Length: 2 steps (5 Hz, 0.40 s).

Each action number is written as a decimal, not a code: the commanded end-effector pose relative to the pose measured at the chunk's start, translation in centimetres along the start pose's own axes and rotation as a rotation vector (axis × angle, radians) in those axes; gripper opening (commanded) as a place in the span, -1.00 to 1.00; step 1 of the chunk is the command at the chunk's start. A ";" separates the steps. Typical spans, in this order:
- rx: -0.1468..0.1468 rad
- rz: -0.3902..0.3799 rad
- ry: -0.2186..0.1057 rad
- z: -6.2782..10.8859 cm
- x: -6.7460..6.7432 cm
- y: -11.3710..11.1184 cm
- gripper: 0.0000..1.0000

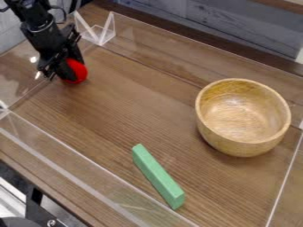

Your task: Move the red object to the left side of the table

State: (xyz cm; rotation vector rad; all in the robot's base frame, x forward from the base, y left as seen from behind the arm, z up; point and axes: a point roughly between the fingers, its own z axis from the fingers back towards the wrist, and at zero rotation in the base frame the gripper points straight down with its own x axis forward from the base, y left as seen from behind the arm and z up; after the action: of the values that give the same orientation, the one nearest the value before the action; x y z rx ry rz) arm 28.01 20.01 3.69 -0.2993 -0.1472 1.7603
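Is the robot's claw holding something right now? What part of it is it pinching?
Yes. The gripper holds the red object, a little toy fruit, near the table's far left corner. Its black fingers cover the upper part, so the exact spot pinched cannot be told.

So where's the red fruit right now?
Camera view, far upper left of the table: the red fruit sits between the gripper's fingers, far from the bowl.

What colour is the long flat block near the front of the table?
The block is green, seen clearly in the camera view.
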 end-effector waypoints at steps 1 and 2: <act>-0.037 0.056 -0.032 1.3 1.0 -0.9 1.00; -0.026 0.080 -0.026 1.9 1.2 -1.1 1.00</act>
State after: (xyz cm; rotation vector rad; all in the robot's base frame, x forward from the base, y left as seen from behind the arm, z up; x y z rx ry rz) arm 27.81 20.66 4.20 -0.2965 -0.1207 1.8468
